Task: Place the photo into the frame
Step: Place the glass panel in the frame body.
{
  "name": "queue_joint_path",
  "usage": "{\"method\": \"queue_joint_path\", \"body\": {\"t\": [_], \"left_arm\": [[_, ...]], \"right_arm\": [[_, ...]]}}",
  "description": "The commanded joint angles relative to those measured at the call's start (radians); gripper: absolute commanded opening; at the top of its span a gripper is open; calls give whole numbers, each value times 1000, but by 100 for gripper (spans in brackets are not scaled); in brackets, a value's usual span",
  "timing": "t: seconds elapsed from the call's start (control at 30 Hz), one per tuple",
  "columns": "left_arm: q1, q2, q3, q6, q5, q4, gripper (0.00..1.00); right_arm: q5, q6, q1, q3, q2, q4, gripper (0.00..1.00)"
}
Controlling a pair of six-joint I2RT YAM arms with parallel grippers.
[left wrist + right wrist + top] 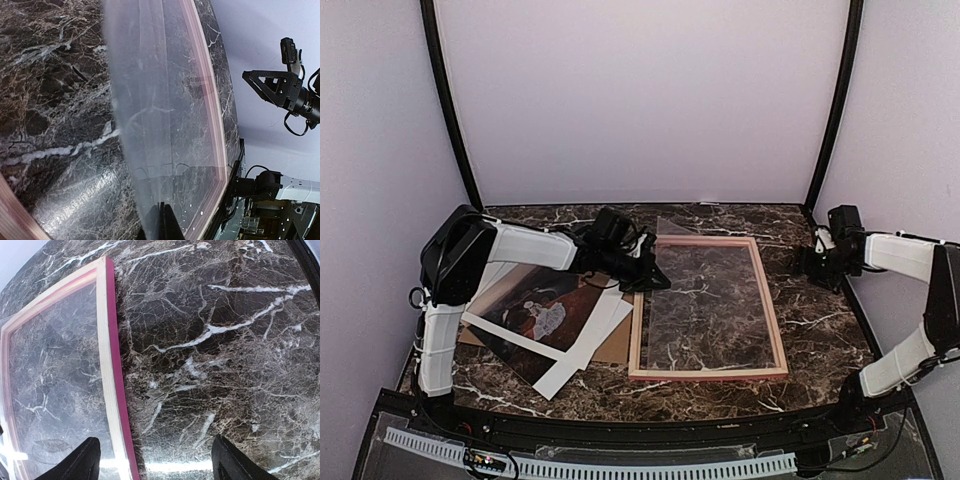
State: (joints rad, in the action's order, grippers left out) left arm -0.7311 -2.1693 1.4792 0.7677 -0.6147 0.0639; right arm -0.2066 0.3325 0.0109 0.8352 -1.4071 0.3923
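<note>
The pink wooden frame (708, 374) lies flat in the middle of the marble table. A clear sheet (705, 300) rests over its opening, with the left edge lifted and a corner poking past the frame's far rail. My left gripper (645, 272) is shut on that lifted edge. In the left wrist view the clear sheet (160, 125) rises from between the closed fingers of my left gripper (162, 220), in front of the frame (212, 115). The photo (545, 315) lies face up to the left of the frame. My right gripper (812, 262) hovers open, right of the frame (111, 365), holding nothing.
A white mat border (582, 345) and a brown cardboard board (620, 340) lie under and beside the photo, touching the frame's left rail. Black posts stand at the back corners. My right gripper (155, 460) is over bare marble (210, 340).
</note>
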Motion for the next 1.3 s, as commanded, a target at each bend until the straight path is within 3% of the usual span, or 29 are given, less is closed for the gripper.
{"method": "queue_joint_path", "body": {"t": [0.0, 1.27], "left_arm": [[7, 10, 37, -39, 18, -34, 0], [39, -50, 197, -113, -45, -204, 0]], "right_arm": [[-14, -16, -33, 1, -18, -39, 77], [-41, -31, -99, -27, -59, -63, 77]]}}
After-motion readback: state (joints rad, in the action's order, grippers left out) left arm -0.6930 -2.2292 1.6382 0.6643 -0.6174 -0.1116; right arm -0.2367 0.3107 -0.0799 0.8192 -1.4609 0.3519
